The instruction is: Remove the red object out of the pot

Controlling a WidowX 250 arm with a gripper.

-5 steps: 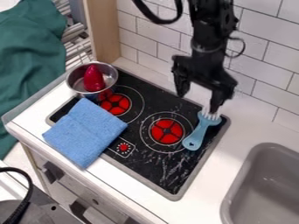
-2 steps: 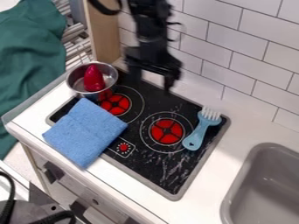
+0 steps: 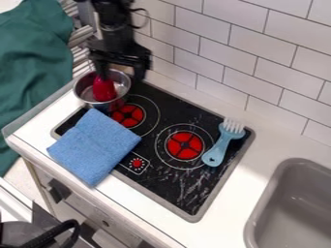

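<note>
At the upper left, my gripper (image 3: 121,75) hangs open over the back of the pot, one finger by the red object's top and the other beyond the pot's right rim. The red object (image 3: 103,90) stands inside the metal pot (image 3: 125,85), its tip partly hidden behind the near finger. The pot rests on the back left corner of the black stove.
A blue cloth (image 3: 94,145) lies over the stove's front left edge. A light blue brush (image 3: 221,146) lies at the stove's right side. The grey sink (image 3: 284,213) is at the lower right, and a tiled wall (image 3: 259,53) runs behind.
The gripper has moved left across the back of the stove, from above the brush to over the pot. The pot, red object, cloth and brush have stayed where they were.
</note>
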